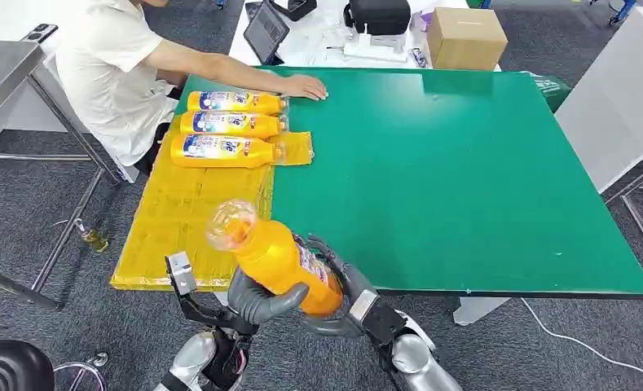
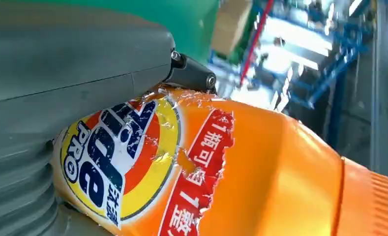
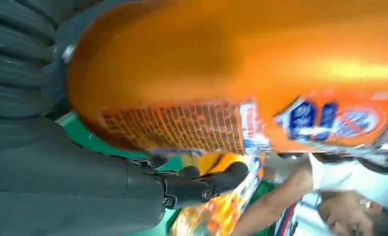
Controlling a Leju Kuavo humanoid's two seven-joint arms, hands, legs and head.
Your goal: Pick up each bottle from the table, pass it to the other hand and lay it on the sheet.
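Observation:
An orange detergent bottle [image 1: 273, 252] hangs tilted over the table's front edge, its clear cap end pointing up and away from me. My left hand [image 1: 257, 301] wraps its base from the left, and my right hand [image 1: 342, 281] cups it from the right, but only the left grips it. The bottle's label [image 2: 118, 162] lies against the left palm. In the right wrist view the bottle [image 3: 231, 64] rests against the right hand, with dark fingers [image 3: 206, 184] beside it. The yellow sheet [image 1: 179, 220] lies along the table's left side. Three matching bottles [image 1: 224, 151] lie on its far end.
A person sits at the far left with a hand [image 1: 304, 86] resting on the green table [image 1: 464, 163]. Beyond the table stand a cardboard box [image 1: 464, 37], a tablet [image 1: 265, 31] and a black bag [image 1: 379, 15]. A metal table [image 1: 0, 73] stands on the left.

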